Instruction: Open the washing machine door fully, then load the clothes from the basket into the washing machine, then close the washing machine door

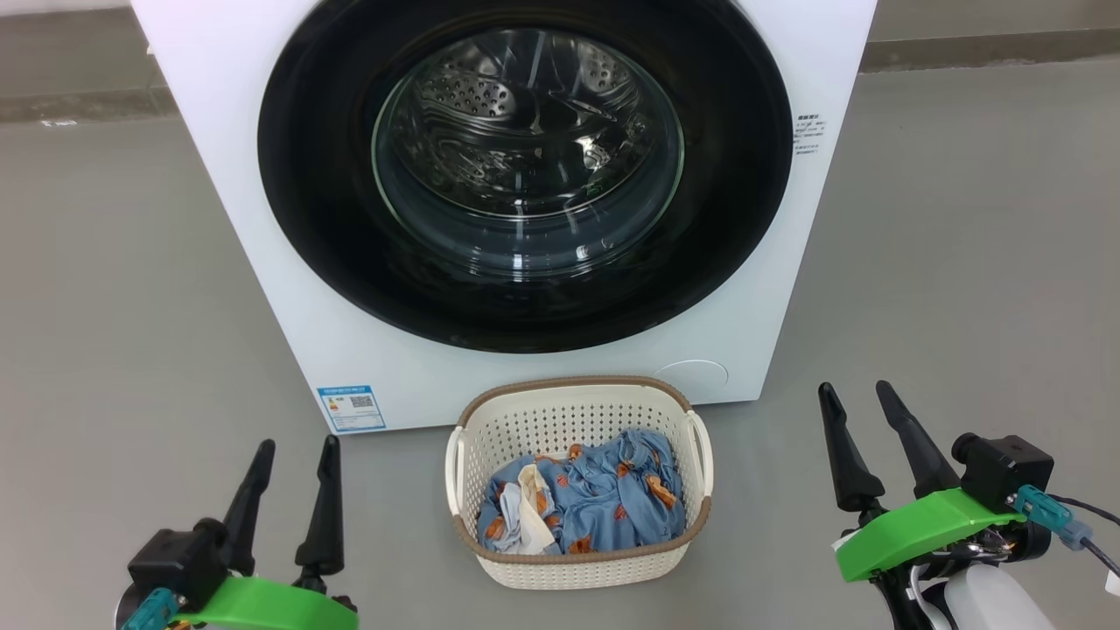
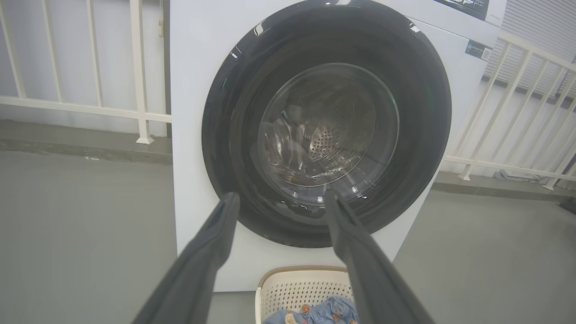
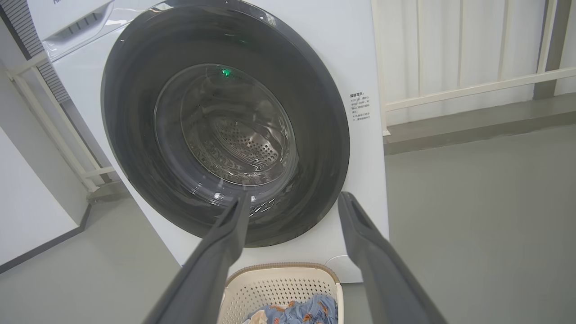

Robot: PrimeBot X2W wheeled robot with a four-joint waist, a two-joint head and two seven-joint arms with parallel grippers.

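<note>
The white washing machine (image 1: 227, 157) stands ahead with its round black door (image 1: 332, 262) shut flat against the front, steel drum visible through the glass. On the floor before it sits the cream basket (image 1: 577, 564), holding light-blue clothes (image 1: 604, 499) with orange prints and a white piece. My left gripper (image 1: 296, 444) is open at the lower left, well short of the machine. At the lower right my right gripper (image 1: 856, 389) is open too, empty. The door (image 2: 418, 135) and basket (image 2: 292, 288) show past the left gripper (image 2: 280, 197); the right gripper (image 3: 294, 196) faces the door (image 3: 135, 135) and basket (image 3: 274, 283).
Grey floor (image 1: 114, 289) surrounds the machine on both sides. A white railing (image 2: 90, 108) runs behind the machine at the left, and another railing (image 3: 472, 85) at the right. A blue label sticker (image 1: 352, 408) marks the machine's lower front corner.
</note>
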